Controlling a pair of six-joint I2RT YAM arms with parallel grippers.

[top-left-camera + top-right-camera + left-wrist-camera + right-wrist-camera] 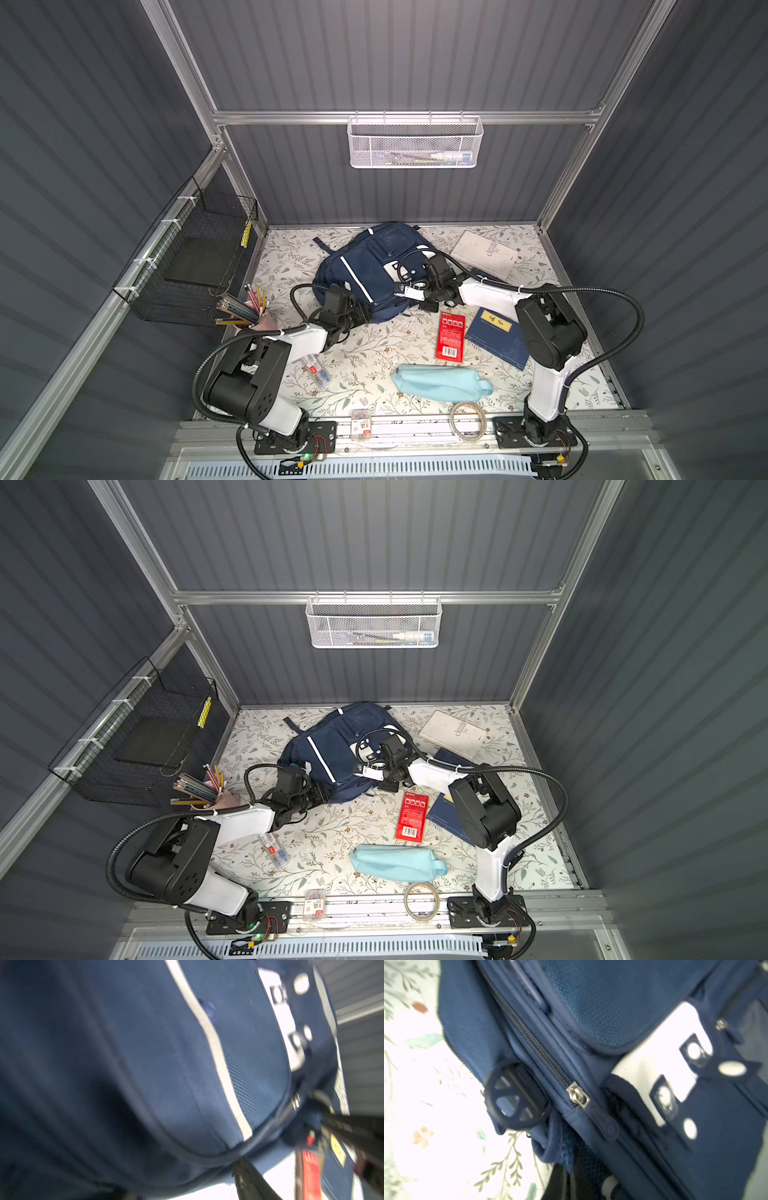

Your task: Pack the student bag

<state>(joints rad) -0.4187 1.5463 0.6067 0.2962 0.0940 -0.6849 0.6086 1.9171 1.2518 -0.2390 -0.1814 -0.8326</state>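
While the student bag (370, 266) lies at twelve o'clock on the surface (374, 361), we see the left gripper (360, 312) at its seven o'clock edge, jaws apart, and the right gripper (406, 291) clenched at its four o'clock edge; whether it pinches fabric we cannot tell.

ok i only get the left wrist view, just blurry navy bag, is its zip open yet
observer: Not the zip in the right wrist view: its teeth are closed up to the metal slider on the student bag.
operator: where are the right fingers
observer: The right fingers are shut at the bag's near right edge; I can't tell what they pinch.
operator: anything loose out front
observer: A light-blue pouch lies near the front, apart from the bag.
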